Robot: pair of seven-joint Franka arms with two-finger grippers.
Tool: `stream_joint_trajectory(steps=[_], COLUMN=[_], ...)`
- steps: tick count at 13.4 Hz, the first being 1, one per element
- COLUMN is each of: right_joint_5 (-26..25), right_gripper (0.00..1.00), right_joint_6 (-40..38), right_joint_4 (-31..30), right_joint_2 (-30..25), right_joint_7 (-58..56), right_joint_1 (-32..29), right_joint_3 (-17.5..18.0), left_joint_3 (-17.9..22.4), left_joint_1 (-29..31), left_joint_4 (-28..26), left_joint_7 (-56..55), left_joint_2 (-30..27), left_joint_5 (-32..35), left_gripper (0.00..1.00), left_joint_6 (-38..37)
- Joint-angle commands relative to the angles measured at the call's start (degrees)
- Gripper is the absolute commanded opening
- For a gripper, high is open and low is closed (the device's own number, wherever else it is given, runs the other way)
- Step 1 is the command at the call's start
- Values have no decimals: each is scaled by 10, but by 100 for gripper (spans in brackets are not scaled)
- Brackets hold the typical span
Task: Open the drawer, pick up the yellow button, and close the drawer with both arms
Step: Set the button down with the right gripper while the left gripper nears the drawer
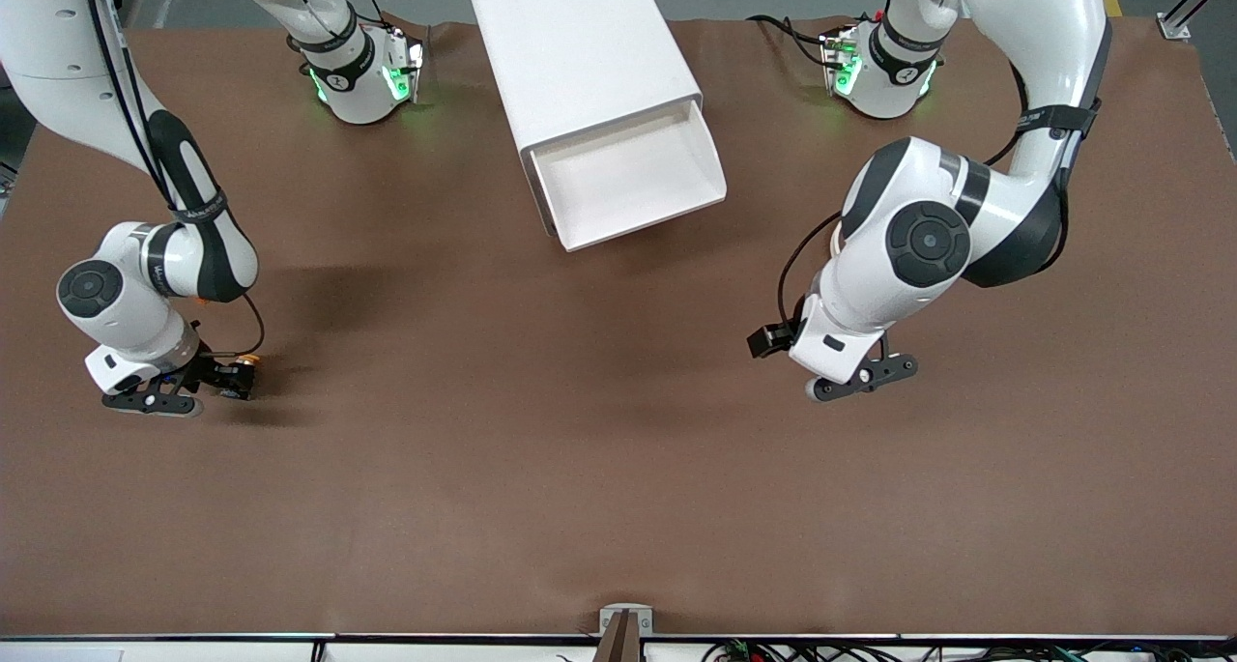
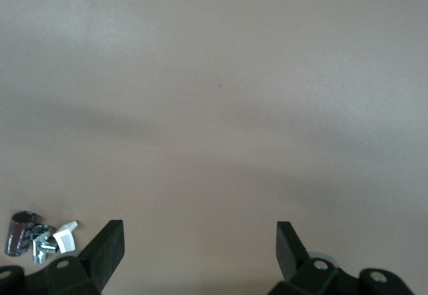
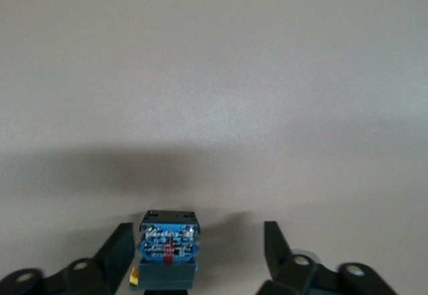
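Two arms over a brown table (image 1: 599, 469). White cabinet (image 1: 580, 53) sits near the bases, midway between them, set at a slant. Its top drawer (image 1: 633, 174) is pulled out toward the front camera; the long axis of cabinet and drawer runs from the bases toward the camera, skewed a little toward the left arm's end. The tray interior looks bare white.

Right gripper (image 1: 208, 384) is down low at the right arm's end of the table, well apart from the cabinet and nearer the camera than it. In the right wrist view its fingers (image 3: 120, 248) stand apart, with the button (image 3: 167, 248) between them, close against one finger and clear of the other. Cannot tell whether that finger touches it. The button shows its blue base board toward the wrist camera, dark body at the outer end; a sliver of orange-yellow peeps at its lower corner. From the front, an orange spot (image 1: 249, 359) shows just beside the gripper. Printing on the blue board is too fine to read.

Left gripper (image 1: 863, 377) hangs over bare table toward the left arm's end, fingers (image 2: 107, 248) spread wide, nothing between them.

Pale lettering on the black band of the right forearm, not legible.
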Motion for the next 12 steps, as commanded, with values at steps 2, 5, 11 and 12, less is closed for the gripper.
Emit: stream_joint_trajectory(steps=[2,5,11,12], right_joint_5=[-6,47,102,106], right_gripper=[100,100,100,100], right_joint_6=[-110,-211,-373,-395], right_joint_4=[45,87,124,124], right_joint_2=[-29,-54,-136,-154], right_joint_7=[0,0,16,17], right_joint_1=[-9,-9,-9,-9], right_joint_3=[15,27,27,27], left_joint_3=[-1,-1,-3,-4], left_joint_1=[-16,-30,-66,-73], left_joint_4=[-13,-14,-22,-23], left_joint_7=[-28,-43,-102,-113], left_joint_2=[-15,-14,-14,-14], left_joint_5=[-8,-8,-8,-8], left_gripper=[100,100,100,100], left_joint_6=[8,8,8,8])
